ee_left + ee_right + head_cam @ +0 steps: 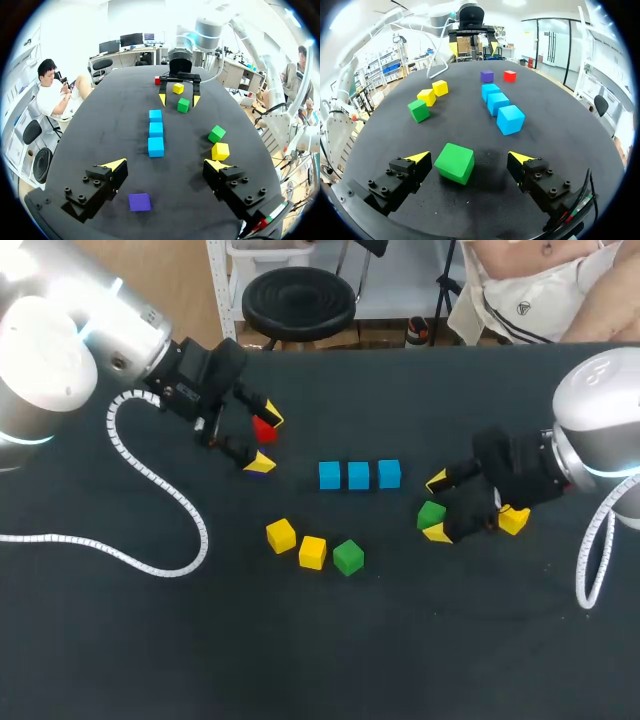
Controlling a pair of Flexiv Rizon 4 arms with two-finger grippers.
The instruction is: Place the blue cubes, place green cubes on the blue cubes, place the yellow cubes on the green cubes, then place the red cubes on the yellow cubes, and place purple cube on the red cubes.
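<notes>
Bright overhead light, glare on my left arm (40, 350) at ten o'clock, soft shadow beneath green cube (454, 162), matte table (450, 640).

Right gripper (469, 158): low over the black table (560, 125), fingers spread wide.
Near green cube (455, 162): on the table between the fingers, turned at an angle, clear gap to one finger.
Blue cubes (498, 103): three in a close row ahead of the gripper.
Purple cube (487, 76), red cube (509, 76): beyond the row, side by side, apart.
Far green cube (419, 110), yellow cubes (426, 96): a line beside the blue row.
Left gripper (473, 48): at the far end, fingers apart.
</notes>
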